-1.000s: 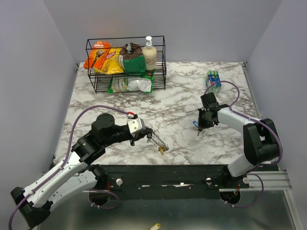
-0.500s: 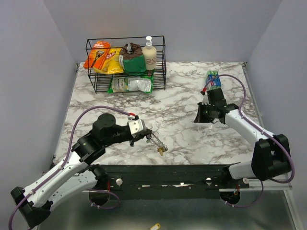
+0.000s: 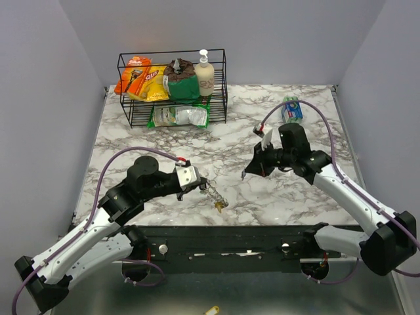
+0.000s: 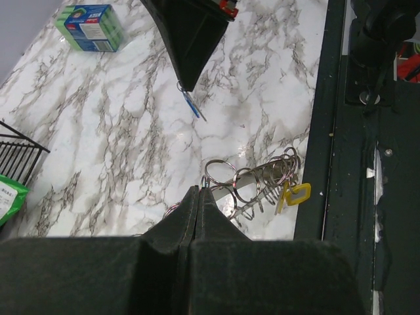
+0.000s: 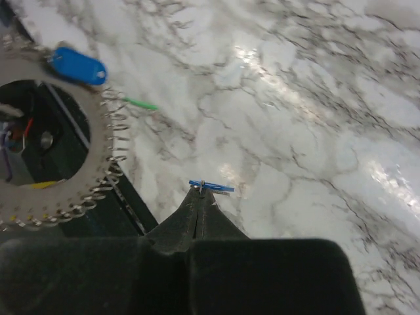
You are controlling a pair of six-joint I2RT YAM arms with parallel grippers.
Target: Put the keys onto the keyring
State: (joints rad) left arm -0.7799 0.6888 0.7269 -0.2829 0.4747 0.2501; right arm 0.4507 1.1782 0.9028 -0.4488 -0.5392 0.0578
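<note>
1. Well, containers first: the black wire rack (image 3: 172, 88) stands at the far edge of the tabletop (image 3: 308, 197), toward its left corner.
2. On its upper shelf, left to right, I see an orange bag (image 3: 134, 73), a yellow bag (image 3: 155, 84), a dark bag (image 3: 181, 80) and a cream pump bottle (image 3: 205, 74). A green-and-white bag (image 3: 178, 116) lies on the lower shelf.
3. The bags carry printed logos, but from my seat none of the lettering is legible.
4. The blue-green box (image 4: 88, 27) sits close to the far right corner. Its blue label has writing that is too small to make out.
5. The left gripper (image 4: 199, 193) is pinched closed on the keyring (image 4: 230, 174), close to the near edge and about midway along it. The ring is held up off the marble.
6. The keys hang bunched on it — a yellow tag (image 4: 295, 194) shows at the end nearest the edge. The right wrist view picks up a blue tag (image 5: 79, 65) and a green one (image 5: 141, 103).
7. The right gripper (image 5: 200, 195) is clamped on a blue key (image 5: 211, 186), held over the middle of the tabletop, apart from the keyring.
</note>
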